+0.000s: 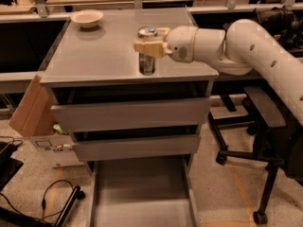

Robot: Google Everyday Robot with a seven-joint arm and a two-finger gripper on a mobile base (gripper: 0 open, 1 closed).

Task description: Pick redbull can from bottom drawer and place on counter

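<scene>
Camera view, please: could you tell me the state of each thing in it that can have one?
Gripper: shut on the drink can, over the front part of the counter.
Drink can: upright, held; contact with the counter cannot be told.
Bottom drawer: pulled out, nothing showing in it.
Middle drawer: pushed in.
Top drawer: pushed in.
Bowl: upright at the counter's back left corner.

Dim, warm, lit from above, with soft sheen on the counter (104, 56). Brightest on the gripper (152, 40) closed round the redbull can (147, 64), upper centre. Deep shadow beneath the counter's front edge.
</scene>
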